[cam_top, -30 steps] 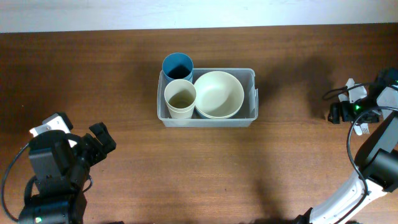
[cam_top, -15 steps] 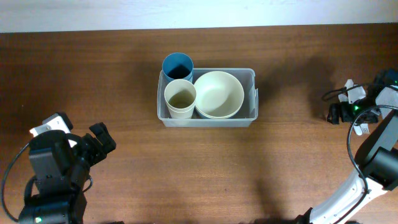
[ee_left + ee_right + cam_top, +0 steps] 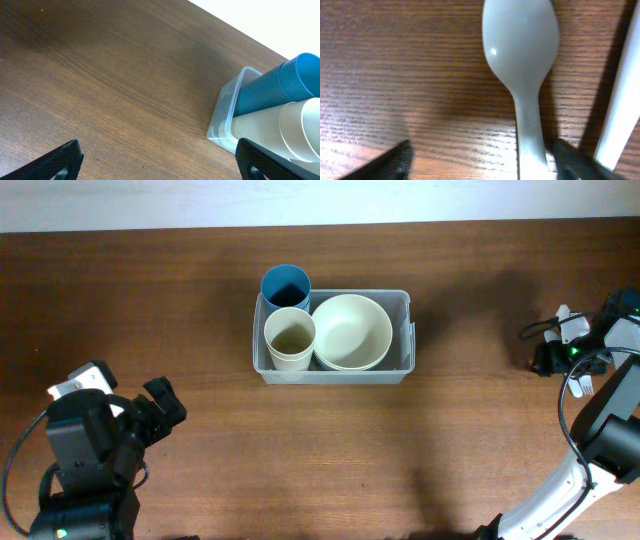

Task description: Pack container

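Spread wide and gripping nothing, the right gripper (image 3: 485, 162) has a white spoon (image 3: 522, 55) lying between its fingertips on the dark wood-grain table (image 3: 395, 60). The left gripper (image 3: 160, 162) gapes too, empty, at lower left overhead. The container (image 3: 405, 330) sits upper centre, holding a cream bowl (image 3: 351, 331) and a cream cup (image 3: 290, 340), with a blue cup (image 3: 286, 285) at its upper-left corner. A pale wall (image 3: 320, 200) runs along the top edge.

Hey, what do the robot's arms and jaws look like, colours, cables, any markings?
The left arm is blocky and black, with a white patch on top and a black cable looping beside it. The right arm is black with a curved white lower link, black cables and a small green light near the wrist. Both sets of jaws are black.
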`<action>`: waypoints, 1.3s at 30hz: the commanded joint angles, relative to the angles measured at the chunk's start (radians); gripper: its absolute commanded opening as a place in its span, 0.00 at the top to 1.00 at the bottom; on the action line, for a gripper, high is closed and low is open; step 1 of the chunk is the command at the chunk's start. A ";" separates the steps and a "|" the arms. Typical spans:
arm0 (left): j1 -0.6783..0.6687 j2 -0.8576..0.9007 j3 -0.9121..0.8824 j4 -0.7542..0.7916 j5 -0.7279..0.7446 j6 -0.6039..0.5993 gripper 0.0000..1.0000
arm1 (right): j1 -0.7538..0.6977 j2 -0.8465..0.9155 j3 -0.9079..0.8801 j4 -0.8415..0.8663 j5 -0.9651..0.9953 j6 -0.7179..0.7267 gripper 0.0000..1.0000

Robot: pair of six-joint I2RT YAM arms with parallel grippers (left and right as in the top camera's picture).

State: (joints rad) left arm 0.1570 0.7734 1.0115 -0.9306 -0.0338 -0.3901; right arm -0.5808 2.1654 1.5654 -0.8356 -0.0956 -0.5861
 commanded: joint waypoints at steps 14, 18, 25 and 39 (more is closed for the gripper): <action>0.003 -0.002 -0.007 0.002 0.004 -0.010 0.00 | 0.014 0.040 0.002 -0.033 -0.025 0.059 0.90; 0.003 -0.002 -0.007 0.002 0.004 -0.010 0.00 | 0.030 0.040 0.036 -0.048 -0.027 0.098 0.96; 0.003 -0.002 -0.007 0.002 0.004 -0.010 0.00 | 0.078 0.040 0.190 -0.164 -0.053 0.151 0.96; 0.003 -0.002 -0.007 0.002 0.004 -0.010 0.00 | 0.192 0.050 0.573 -0.455 0.070 0.262 0.51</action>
State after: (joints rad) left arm 0.1570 0.7742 1.0115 -0.9302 -0.0338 -0.3901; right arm -0.3729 2.1986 2.1304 -1.2823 -0.1471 -0.3763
